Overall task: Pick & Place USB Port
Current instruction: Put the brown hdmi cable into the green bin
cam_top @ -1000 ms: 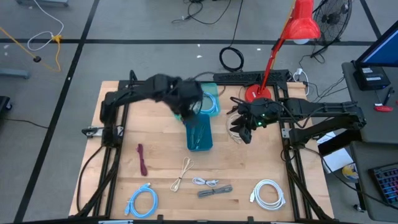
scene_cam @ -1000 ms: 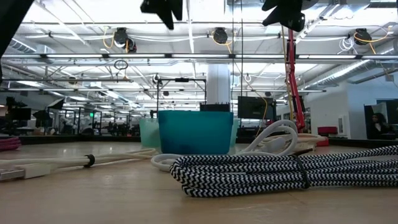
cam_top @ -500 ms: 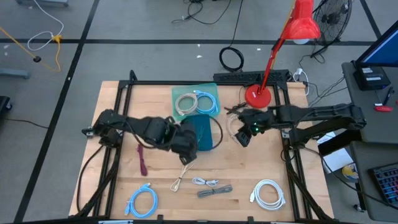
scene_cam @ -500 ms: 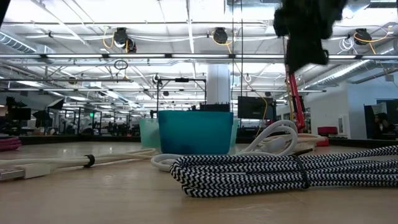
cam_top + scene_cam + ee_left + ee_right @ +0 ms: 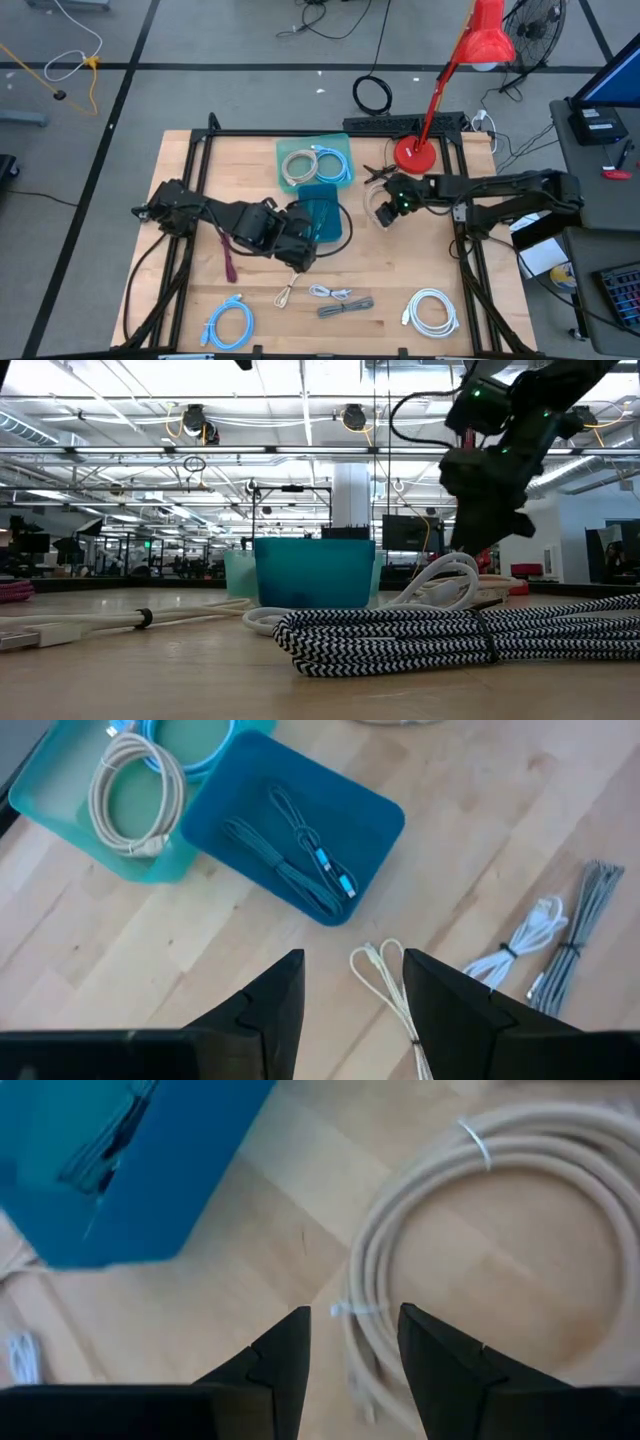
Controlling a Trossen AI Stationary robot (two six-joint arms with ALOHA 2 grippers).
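Observation:
My left gripper (image 5: 300, 258) is open and hovers just near of the blue bin (image 5: 322, 213), which holds a dark cable (image 5: 300, 855). In the left wrist view its fingers stand either side of the looped end of a thin cream cable (image 5: 385, 982) lying on the table. My right gripper (image 5: 384, 212) is open, right of the blue bin, low over a beige coiled cable (image 5: 490, 1230); in the low view it hangs just above that coil (image 5: 440, 575). Whether it touches the coil I cannot tell. A teal bin (image 5: 330, 150) behind holds a beige coil and a blue cable.
Loose cables lie toward the near edge: a maroon one (image 5: 229, 255), a light blue coil (image 5: 228, 322), a thin white one (image 5: 330, 292), a grey braided one (image 5: 347, 307) and a thick white coil (image 5: 432, 310). A red lamp base (image 5: 414, 152) stands at the far right.
My left arm has swung from above the blue bin toward the near edge and now hovers high over the thin cream cable. My right gripper has moved down and slightly toward the table's left, onto the beige coil. The bins have stayed in place.

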